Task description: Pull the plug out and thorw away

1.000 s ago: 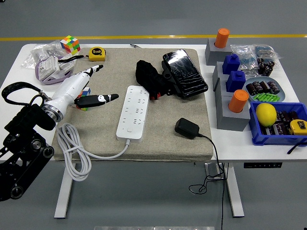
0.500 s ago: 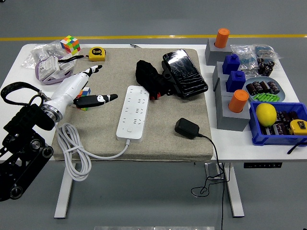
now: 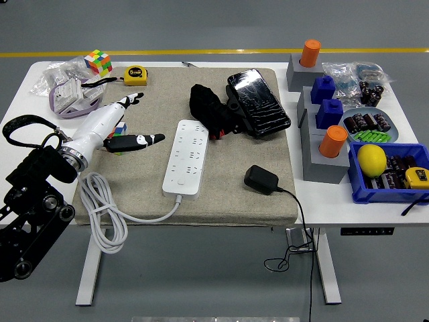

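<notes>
A white power strip (image 3: 186,157) lies on the beige mat (image 3: 228,194) in the middle of the table, with no plug in it. Its white cable (image 3: 107,215) loops off the mat's near left edge. A black plug adapter (image 3: 261,179) lies on the mat to the strip's right, its black cord (image 3: 299,221) running over the table's near edge. My left hand (image 3: 124,121) hovers over the mat's left side, left of the strip, fingers spread and empty. My right hand is out of view.
A black cloth bundle (image 3: 209,111) and a black pouch (image 3: 258,100) lie at the mat's far side. A Rubik's cube (image 3: 98,62), yellow tape measure (image 3: 136,74) and plastic bags (image 3: 67,90) are far left. Grey blocks with blue and orange pegs (image 3: 322,127) and a blue bin (image 3: 389,174) stand at the right.
My left hand has shifted very slightly; the fingers stay spread. The black cord hanging below the table edge has swung a little. Nothing else moved.
</notes>
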